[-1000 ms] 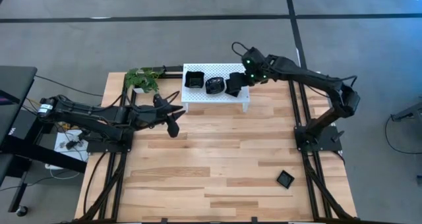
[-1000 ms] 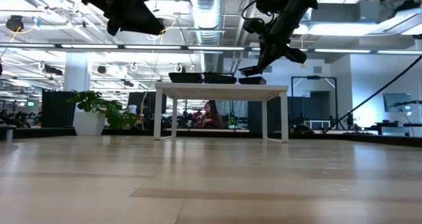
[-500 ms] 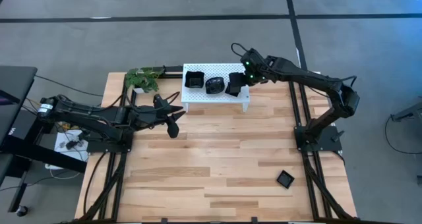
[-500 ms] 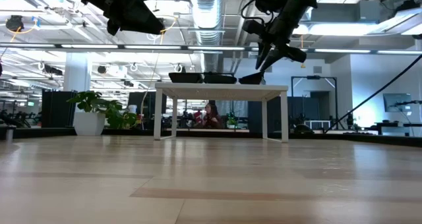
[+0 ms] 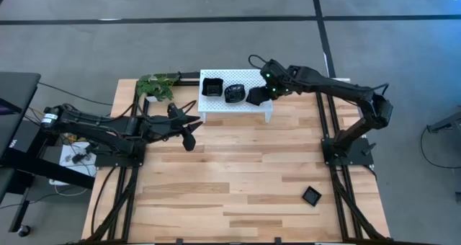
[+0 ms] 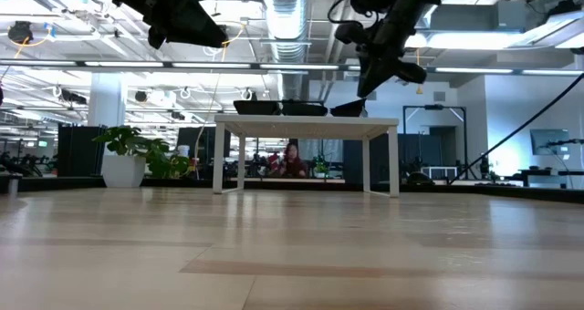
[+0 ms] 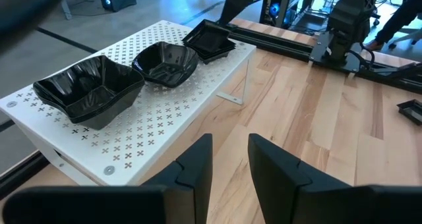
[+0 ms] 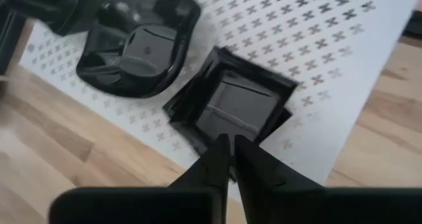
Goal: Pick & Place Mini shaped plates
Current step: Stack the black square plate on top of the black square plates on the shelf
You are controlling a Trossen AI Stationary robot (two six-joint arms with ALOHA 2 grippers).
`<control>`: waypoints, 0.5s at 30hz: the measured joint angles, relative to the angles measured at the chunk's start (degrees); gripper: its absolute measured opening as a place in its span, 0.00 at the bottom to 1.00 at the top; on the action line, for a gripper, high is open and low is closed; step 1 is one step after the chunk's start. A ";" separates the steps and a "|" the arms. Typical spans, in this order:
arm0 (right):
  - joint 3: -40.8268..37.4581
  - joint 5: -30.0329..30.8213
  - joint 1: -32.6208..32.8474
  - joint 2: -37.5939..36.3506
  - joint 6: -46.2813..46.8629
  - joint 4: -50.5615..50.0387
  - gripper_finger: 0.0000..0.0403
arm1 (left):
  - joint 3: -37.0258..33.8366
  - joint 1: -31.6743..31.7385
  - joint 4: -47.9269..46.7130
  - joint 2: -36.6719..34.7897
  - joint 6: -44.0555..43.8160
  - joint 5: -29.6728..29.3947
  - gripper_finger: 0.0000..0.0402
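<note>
A white perforated rack (image 5: 234, 104) stands at the table's far middle. On it rest a deep square black dish (image 5: 211, 86), a rounded wavy-rimmed dish (image 5: 234, 94) and a flat square plate (image 5: 255, 96) on top of another. My right gripper (image 5: 263, 92) is at the rack's right end, shut on that flat square plate (image 8: 231, 105). My left gripper (image 5: 189, 137) hovers open and empty, just near of the rack's left end; its wrist view shows its fingers (image 7: 198, 165) apart. Another square plate (image 5: 311, 196) lies on the table at the near right. My right gripper pinches the flat square plate's rim at the corner nearest the gripper (image 8: 217, 140) between its two fingers. It slants down from the table's right. The plate's far part lies on another square plate on the rack top; in the low view the plate (image 6: 347, 108) tilts up toward the fingers.
A potted plant (image 5: 155, 86) stands left of the rack at the far left. The rack's right end (image 8: 343, 46) holds the flat square plates. The wooden table (image 5: 238, 173) stretches open between the rack and the near edge.
My right gripper has gone down and a little toward the table's left with the flat square plate. The plate hung tilted above the rack's right end a second ago; now its far part rests on another square plate there.
</note>
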 joint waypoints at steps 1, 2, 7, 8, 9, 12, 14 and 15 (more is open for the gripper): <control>0.00 -0.01 0.30 0.00 0.00 0.02 0.04 | 0.00 0.00 0.01 0.00 0.00 0.00 0.25; 0.00 0.02 0.43 0.00 0.00 -0.02 0.02 | 0.00 0.00 0.02 0.00 0.00 0.00 0.25; 0.00 1.72 1.46 0.02 -0.63 -0.07 0.01 | 0.01 0.00 0.13 0.00 -0.13 0.00 0.25; 0.00 2.91 1.73 0.02 -0.99 -0.08 0.01 | 0.02 0.00 0.15 0.00 -0.13 0.00 0.25; 0.00 4.47 1.81 0.04 -1.69 -0.09 0.01 | 0.02 0.00 0.17 0.00 -0.15 0.00 0.25; 0.00 8.42 1.88 0.04 -2.47 -0.48 0.00 | 0.02 0.00 0.20 0.00 -0.15 0.00 0.25; 0.00 8.90 1.56 0.04 -2.47 -0.95 0.01 | 0.02 0.00 0.20 0.00 -0.15 0.00 0.25; 0.00 8.92 1.55 0.04 -2.47 -1.06 0.01 | 0.02 0.00 0.20 0.00 -0.15 0.00 0.25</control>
